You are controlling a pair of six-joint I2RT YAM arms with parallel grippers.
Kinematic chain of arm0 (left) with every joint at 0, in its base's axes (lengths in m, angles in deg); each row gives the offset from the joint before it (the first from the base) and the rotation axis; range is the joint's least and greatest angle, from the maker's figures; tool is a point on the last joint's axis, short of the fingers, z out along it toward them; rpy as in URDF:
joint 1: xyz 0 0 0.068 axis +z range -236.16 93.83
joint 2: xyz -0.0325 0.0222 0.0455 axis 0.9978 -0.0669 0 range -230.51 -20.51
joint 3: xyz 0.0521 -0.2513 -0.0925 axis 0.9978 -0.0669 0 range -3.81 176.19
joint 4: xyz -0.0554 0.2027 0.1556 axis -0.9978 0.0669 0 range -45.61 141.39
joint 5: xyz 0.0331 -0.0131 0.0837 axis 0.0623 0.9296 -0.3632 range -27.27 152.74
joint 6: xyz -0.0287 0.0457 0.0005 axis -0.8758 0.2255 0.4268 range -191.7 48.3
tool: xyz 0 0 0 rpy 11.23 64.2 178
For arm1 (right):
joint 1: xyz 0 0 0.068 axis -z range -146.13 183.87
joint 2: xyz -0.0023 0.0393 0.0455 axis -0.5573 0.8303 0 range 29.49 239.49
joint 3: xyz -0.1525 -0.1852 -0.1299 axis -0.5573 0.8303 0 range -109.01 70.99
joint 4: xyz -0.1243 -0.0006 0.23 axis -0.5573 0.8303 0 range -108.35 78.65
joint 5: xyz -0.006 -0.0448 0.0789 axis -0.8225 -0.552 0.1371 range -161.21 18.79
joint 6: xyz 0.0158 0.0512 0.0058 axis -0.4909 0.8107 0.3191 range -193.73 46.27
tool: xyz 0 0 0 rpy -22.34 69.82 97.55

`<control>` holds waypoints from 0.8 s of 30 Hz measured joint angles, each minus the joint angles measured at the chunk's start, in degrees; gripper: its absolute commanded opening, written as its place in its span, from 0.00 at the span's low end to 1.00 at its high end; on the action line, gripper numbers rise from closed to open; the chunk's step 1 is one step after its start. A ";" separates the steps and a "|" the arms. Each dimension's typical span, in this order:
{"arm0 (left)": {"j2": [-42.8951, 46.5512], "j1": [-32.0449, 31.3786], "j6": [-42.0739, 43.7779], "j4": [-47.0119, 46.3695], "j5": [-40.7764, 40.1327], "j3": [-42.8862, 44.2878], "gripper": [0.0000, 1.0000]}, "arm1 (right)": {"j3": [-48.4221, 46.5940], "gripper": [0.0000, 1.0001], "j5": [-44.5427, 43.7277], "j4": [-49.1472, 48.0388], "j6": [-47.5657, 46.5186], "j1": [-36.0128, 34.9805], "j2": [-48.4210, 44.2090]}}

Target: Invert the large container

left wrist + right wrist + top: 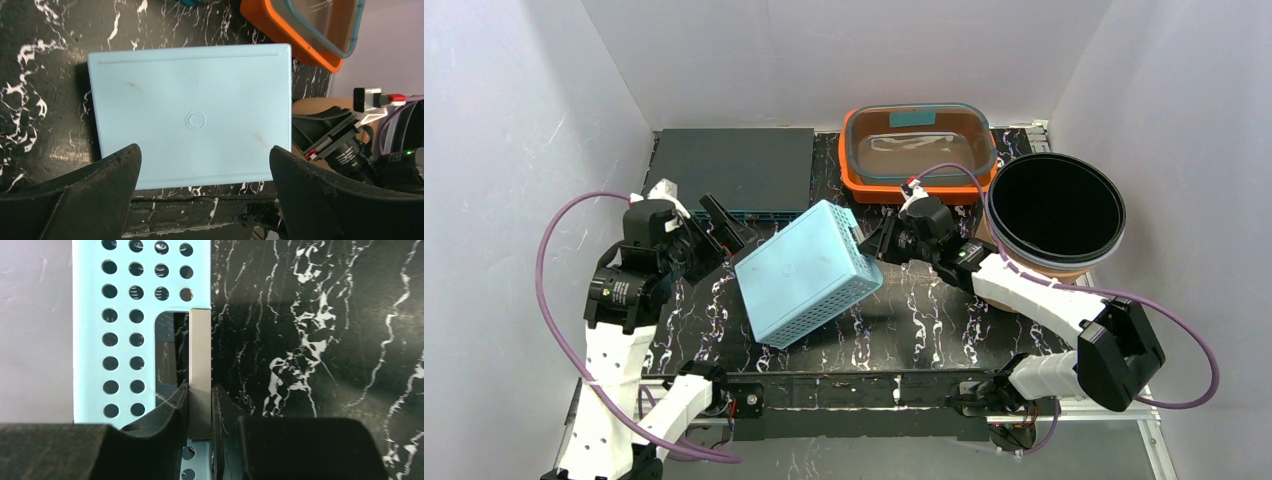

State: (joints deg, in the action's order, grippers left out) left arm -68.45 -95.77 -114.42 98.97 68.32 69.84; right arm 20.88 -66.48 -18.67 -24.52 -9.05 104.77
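Right gripper [871,243], arm stretched leftward, clamps the tilted container [804,275]; left gripper [727,228] gapes wide.

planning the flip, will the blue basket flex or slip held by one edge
Probably light: the blue basket has thin walls full of holes. Likely stiff: it looks unbent though the right gripper pinches only its handle rim. That smooth, narrow rim might pivot or slip.
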 measured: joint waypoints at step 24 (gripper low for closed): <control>6.49 0.00 -1.46 0.37 0.26 -20.90 0.98 | 9.57 0.26 1.90 3.72 -7.06 -0.28 -4.37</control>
State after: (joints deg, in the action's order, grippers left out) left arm -61.96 -95.77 -115.88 99.35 68.58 48.94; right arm 30.45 -64.58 -14.95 -31.58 -9.33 100.40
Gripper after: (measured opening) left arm 0.980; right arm 0.270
